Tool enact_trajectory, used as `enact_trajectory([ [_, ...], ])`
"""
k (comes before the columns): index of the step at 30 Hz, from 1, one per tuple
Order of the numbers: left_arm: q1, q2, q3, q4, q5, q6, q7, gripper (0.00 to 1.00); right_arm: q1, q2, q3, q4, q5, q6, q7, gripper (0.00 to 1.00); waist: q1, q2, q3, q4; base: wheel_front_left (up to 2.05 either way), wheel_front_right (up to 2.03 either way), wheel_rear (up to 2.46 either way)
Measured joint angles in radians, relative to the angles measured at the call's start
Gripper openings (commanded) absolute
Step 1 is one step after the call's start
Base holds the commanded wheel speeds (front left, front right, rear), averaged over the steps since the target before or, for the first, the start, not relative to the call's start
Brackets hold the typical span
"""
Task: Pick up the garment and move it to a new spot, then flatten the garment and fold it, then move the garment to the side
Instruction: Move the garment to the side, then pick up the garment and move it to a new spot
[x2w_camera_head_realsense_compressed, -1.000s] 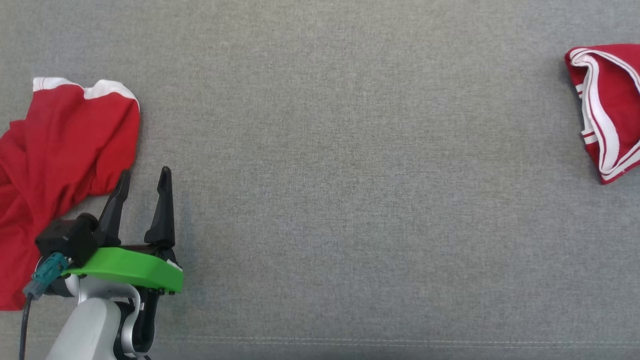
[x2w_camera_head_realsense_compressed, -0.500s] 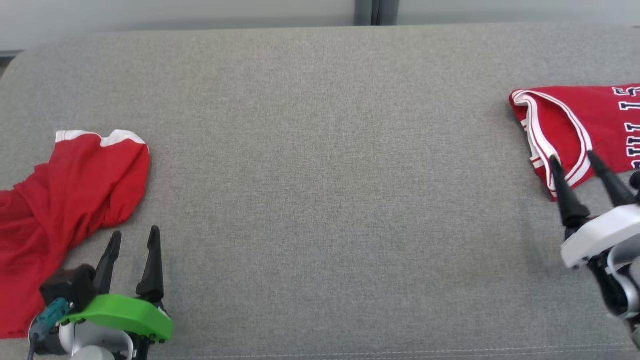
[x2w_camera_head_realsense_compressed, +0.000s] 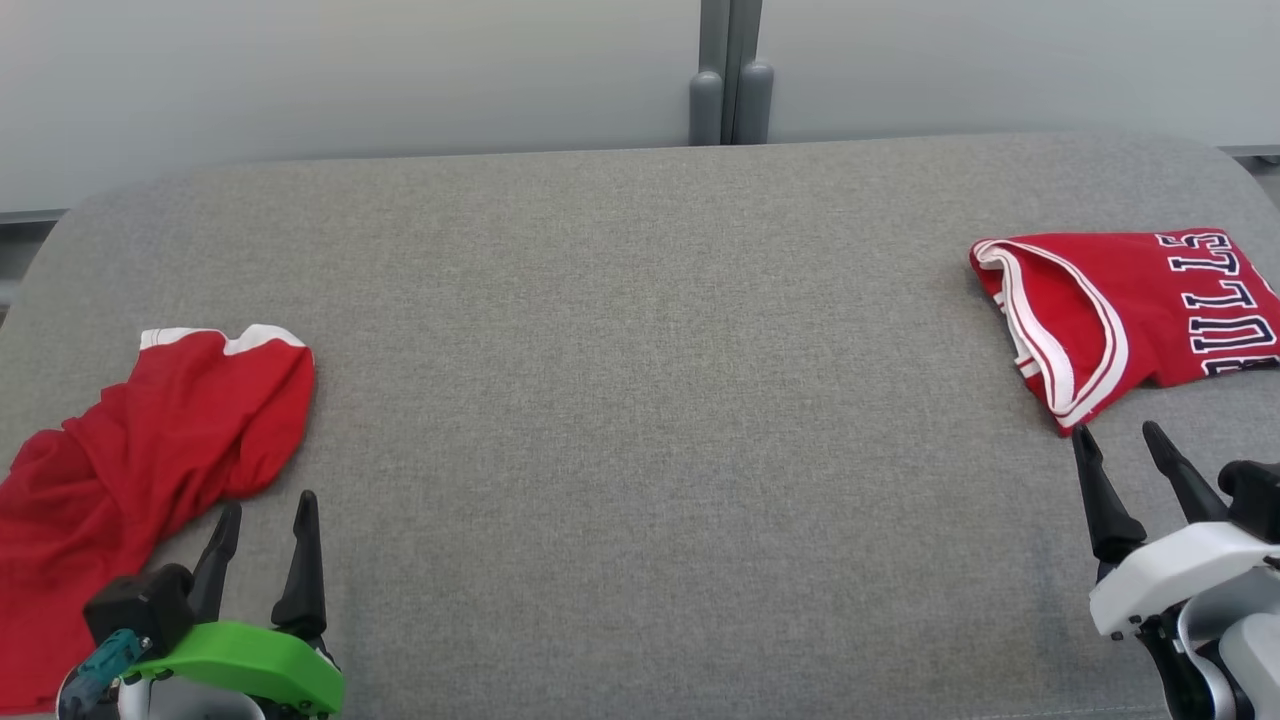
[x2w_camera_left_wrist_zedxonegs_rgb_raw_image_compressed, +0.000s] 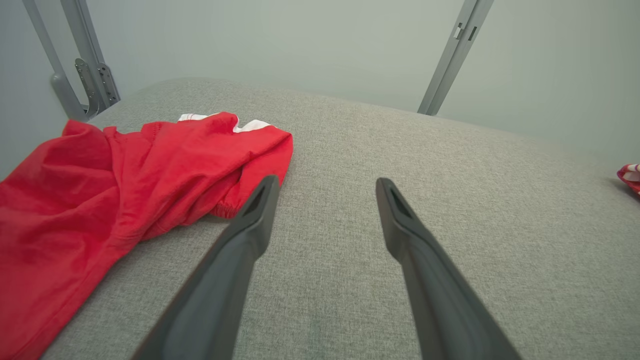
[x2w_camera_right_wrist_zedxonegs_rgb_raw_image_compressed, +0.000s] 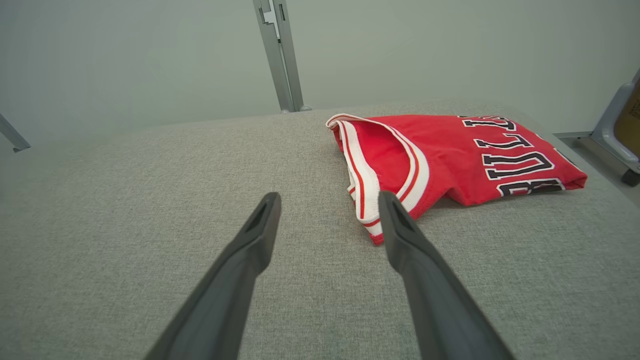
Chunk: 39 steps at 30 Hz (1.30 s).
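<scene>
Robot test lab, grey fabric-covered table (x2w_camera_head_realsense_compressed: 640, 400) (metal-framed pale panels (x2w_camera_head_realsense_compressed: 350, 80) behind)

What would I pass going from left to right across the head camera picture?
crumpled red garment → grey post at the back → folded red jersey

Two red garments are lying on one grey table (x2w_camera_head_realsense_compressed: 640, 400): one crumpled garment (x2w_camera_head_realsense_compressed: 150, 450) at the left and one folded jersey (x2w_camera_head_realsense_compressed: 1130, 310) at the right. Two grippers are showing above it, one left gripper (x2w_camera_head_realsense_compressed: 270, 503) and one right gripper (x2w_camera_head_realsense_compressed: 1114, 430), each carrying two dark fingers (x2w_camera_head_realsense_compressed: 302, 570), four in all.
</scene>
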Motion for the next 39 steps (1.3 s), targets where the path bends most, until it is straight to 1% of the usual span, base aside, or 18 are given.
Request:
enact_trajectory([
  [5,0.013,-0.003,0.004,-0.002,0.004,-0.006,0.0,1.0,0.054,0.022,-0.05,-0.006,-0.05,0.0,0.0,1.0,0.0,0.0,-0.013,0.009,0.0,0.0,0.0],
  [11,0.013,-0.006,0.014,-0.012,0.011,-0.007,0.0,1.0,0.062,0.031,-0.07,-0.05,-0.114,0.0,0.0,1.0,0.0,0.0,-0.013,0.033,0.0,0.0,0.0],
  [21,0.013,-0.019,0.026,-0.027,0.021,-0.008,0.0,1.0,0.063,0.042,-0.054,-0.111,-0.178,0.0,0.0,1.0,0.0,0.0,-0.007,0.109,0.0,0.0,0.0],
  [26,0.013,-0.03,0.047,-0.034,0.024,-0.008,0.0,1.0,0.063,0.056,-0.047,-0.138,-0.199,0.0,0.0,1.0,0.0,0.0001,-0.001,0.158,0.0,0.0,0.0],
  [33,0.013,-0.035,0.083,-0.04,0.024,-0.008,0.0,1.0,0.063,0.057,-0.038,-0.163,-0.228,0.0,0.0,1.0,0.0,0.0,0.016,0.222,0.0,0.0,0.0],
  [39,0.012,-0.035,0.113,-0.05,0.024,-0.007,0.0,1.0,0.062,0.055,-0.026,-0.191,-0.244,0.0,0.0,1.0,0.0,0.0,0.052,0.245,0.0,0.0,0.0],
])
